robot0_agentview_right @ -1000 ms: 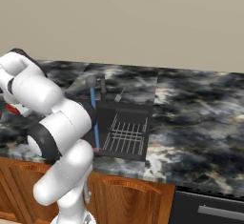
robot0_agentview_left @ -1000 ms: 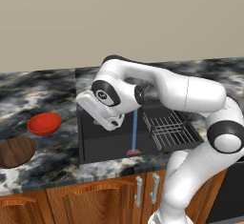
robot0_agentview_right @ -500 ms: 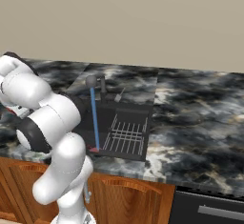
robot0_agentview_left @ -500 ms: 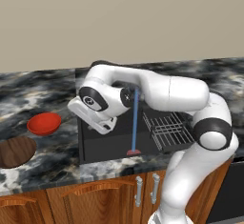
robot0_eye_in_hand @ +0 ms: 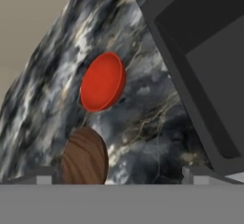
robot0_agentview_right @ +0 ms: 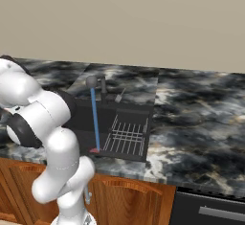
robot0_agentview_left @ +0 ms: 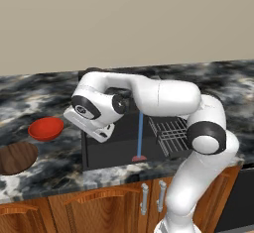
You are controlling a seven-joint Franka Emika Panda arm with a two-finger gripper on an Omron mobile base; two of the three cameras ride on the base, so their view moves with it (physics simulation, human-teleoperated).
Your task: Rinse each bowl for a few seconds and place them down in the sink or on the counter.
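A glossy red bowl (robot0_agentview_left: 45, 128) sits on the marbled counter (robot0_agentview_left: 59, 155) left of the dark sink (robot0_agentview_left: 106, 150). A brown wood-grain bowl (robot0_agentview_left: 17, 157) lies just in front of it, near the counter's front edge. My gripper (robot0_agentview_left: 90, 124) hangs over the sink's left rim, to the right of both bowls and above them. In the hand view the gripper (robot0_eye_in_hand: 119, 178) is open and holds nothing. The red bowl (robot0_eye_in_hand: 102, 81) and the wooden bowl (robot0_eye_in_hand: 85, 157) lie ahead of it, with the sink (robot0_eye_in_hand: 209, 61) to the right.
A thin blue stream of water (robot0_agentview_left: 140, 135) runs from the grey faucet (robot0_agentview_right: 95, 83) into the basin. A metal wire rack (robot0_agentview_left: 171, 135) fills the sink's right side. Wide counter (robot0_agentview_right: 201, 118) stretches to the right, above wooden cabinets (robot0_agentview_left: 114, 202).
My hand has swung left, from over the middle of the sink to its left rim, closer to the bowls. The jaws stayed open. The bowls have not moved.
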